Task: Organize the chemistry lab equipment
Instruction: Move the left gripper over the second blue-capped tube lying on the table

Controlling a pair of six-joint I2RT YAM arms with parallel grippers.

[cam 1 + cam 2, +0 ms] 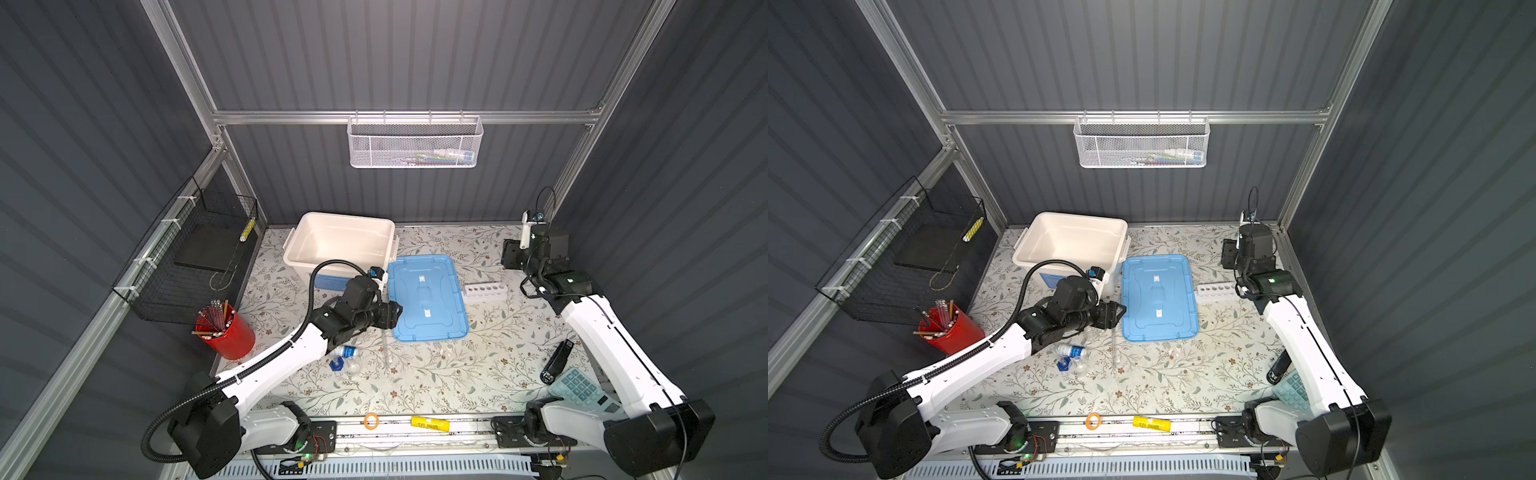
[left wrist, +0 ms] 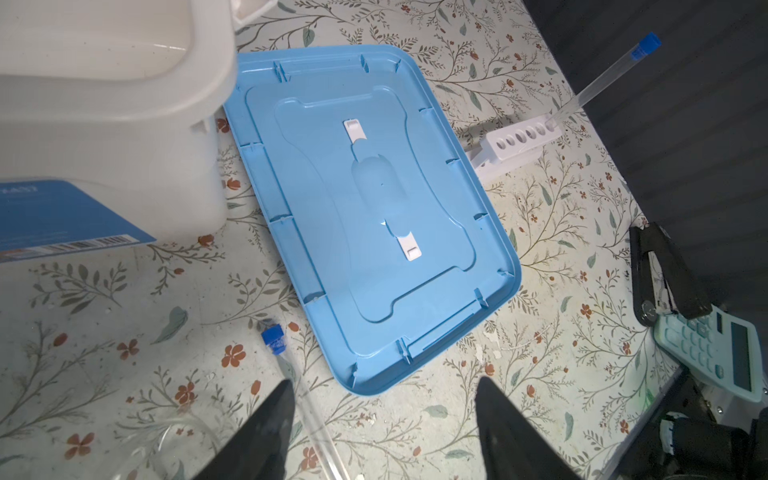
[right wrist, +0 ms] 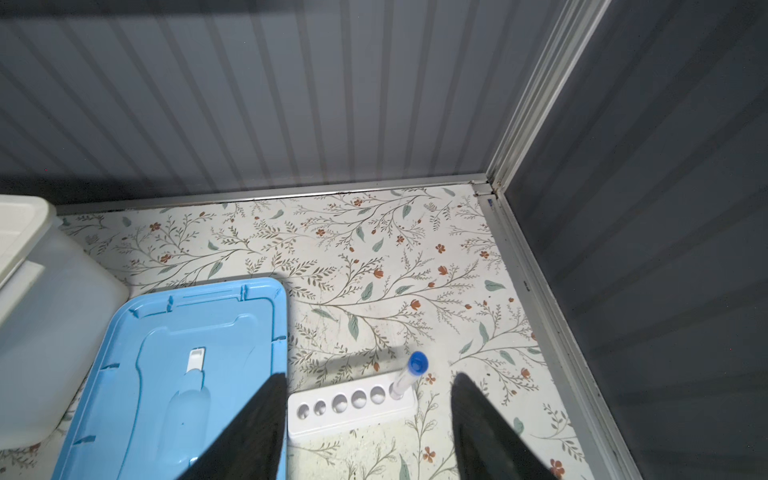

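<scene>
A white holed rack (image 3: 351, 409) lies right of the blue lid, with a blue-capped long tube (image 3: 409, 374) standing in its end hole. My right gripper (image 3: 369, 378) hovers open above the rack, holding nothing. A second blue-capped tube (image 2: 307, 411) lies flat on the table by the lid's near corner. My left gripper (image 2: 384, 381) hangs open over it, its fingers still well above the tube. In a top view a white blue-labelled bottle (image 1: 347, 352), a cylinder on a blue hexagonal base (image 1: 336, 365) and a round flask (image 1: 353, 366) lie beside the left arm. Small clear vessels (image 1: 446, 353) sit mid-table.
An open white bin (image 1: 332, 241) stands at the back, with its blue lid (image 1: 428, 297) flat beside it. A red cup of sticks (image 1: 226, 332) is at the left. A black stapler (image 1: 557, 361) and a calculator (image 1: 579, 388) lie at the right. Wire baskets hang on the walls.
</scene>
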